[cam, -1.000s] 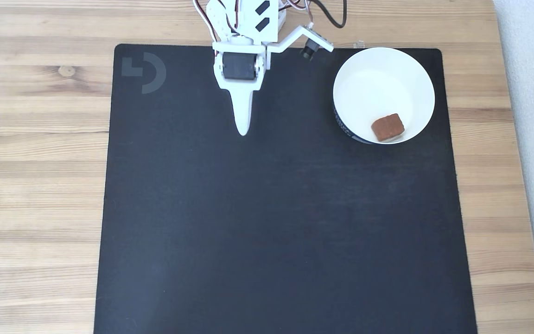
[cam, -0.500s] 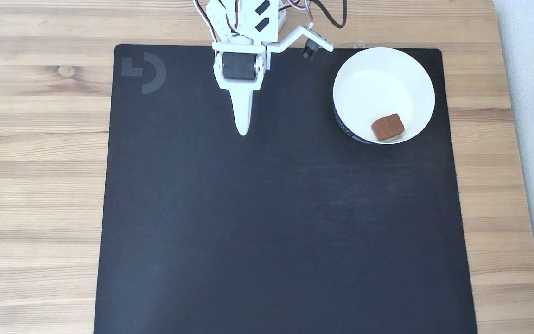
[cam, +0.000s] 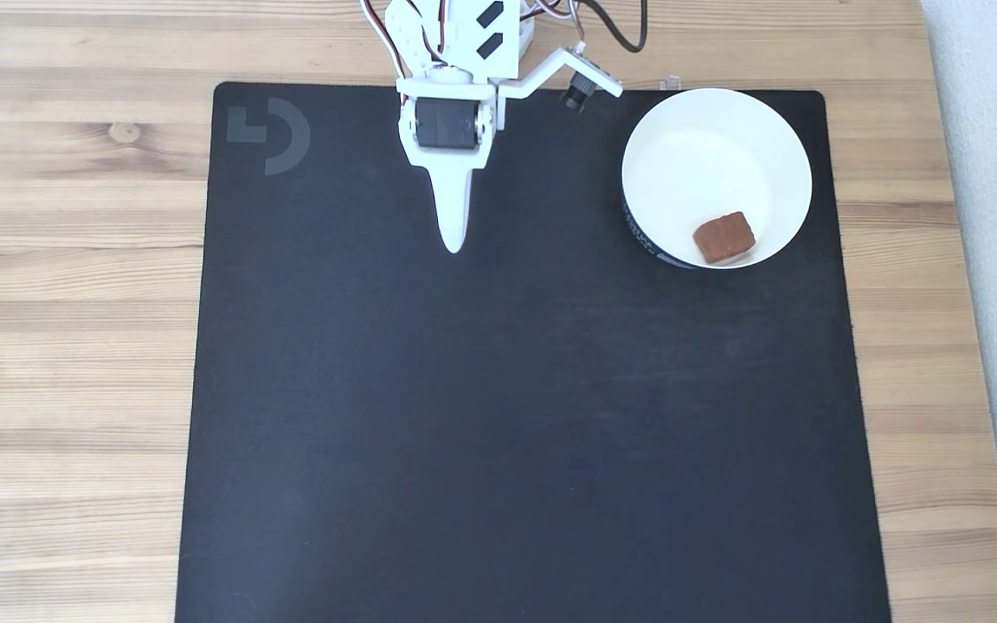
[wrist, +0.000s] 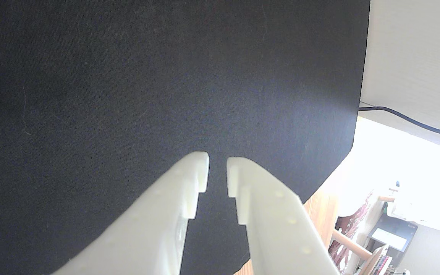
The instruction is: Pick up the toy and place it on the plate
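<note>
Hanging over the black mat [cam: 498, 389], the white hand [cam: 453, 247] holds nothing; in the wrist view its two fingers [wrist: 189, 179] stand a narrow gap apart, nearly closed, with bare mat between them. Well off to the hand's side, toward the right in the fixed view, the plate [cam: 680, 138] sits at the mat's far corner. The toy [cam: 723, 237], a little reddish-brown block, lies inside the plate against the near rim, apart from the hand. Under the mat runs the pale wooden tabletop [cam: 66, 260], and a small camera [cam: 576, 91] juts from the arm just beside the hand's base.
</note>
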You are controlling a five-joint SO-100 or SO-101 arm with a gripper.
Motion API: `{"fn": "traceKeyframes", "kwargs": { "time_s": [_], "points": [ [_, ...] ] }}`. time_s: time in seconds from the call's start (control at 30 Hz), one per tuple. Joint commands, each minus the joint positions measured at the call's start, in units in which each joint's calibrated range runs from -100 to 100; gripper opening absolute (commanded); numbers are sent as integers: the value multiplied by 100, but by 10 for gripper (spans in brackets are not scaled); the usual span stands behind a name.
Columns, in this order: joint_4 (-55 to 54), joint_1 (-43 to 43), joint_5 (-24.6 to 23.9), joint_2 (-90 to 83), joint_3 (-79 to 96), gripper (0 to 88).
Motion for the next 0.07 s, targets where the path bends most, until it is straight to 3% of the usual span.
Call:
{"fn": "traceKeyframes", "kwargs": {
  "time_s": [0.0, 0.03],
  "points": [
    [-14, -8, 26, -50, 69, 25],
    [-14, -8, 26, -50, 69, 25]
  ]
}}
